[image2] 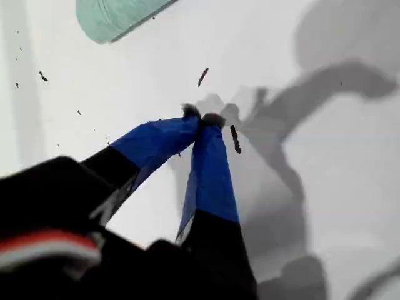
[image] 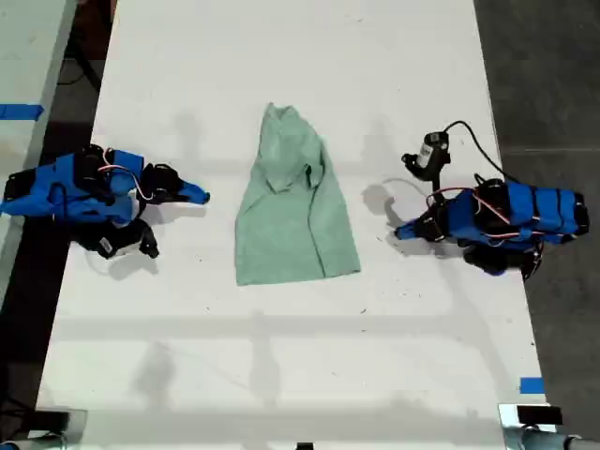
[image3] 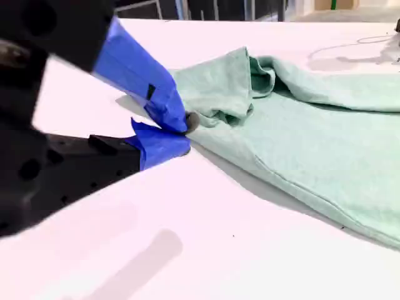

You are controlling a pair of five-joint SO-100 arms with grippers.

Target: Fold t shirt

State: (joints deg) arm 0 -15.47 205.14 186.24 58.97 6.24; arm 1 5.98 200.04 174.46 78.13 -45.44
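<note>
Open up my second gripper (image3: 185,134) (pinched closed, holding nothing) near the t shirt (image3: 300,125); go low; grab just one edge. Same for my first gripper (image2: 201,119), closed on nothing too.

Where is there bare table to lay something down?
The wide strip of table below the t shirt in the exterior view is bare, as is the strip above its collar. It is crowded beside the shirt, where my first gripper and second gripper sit.
</note>
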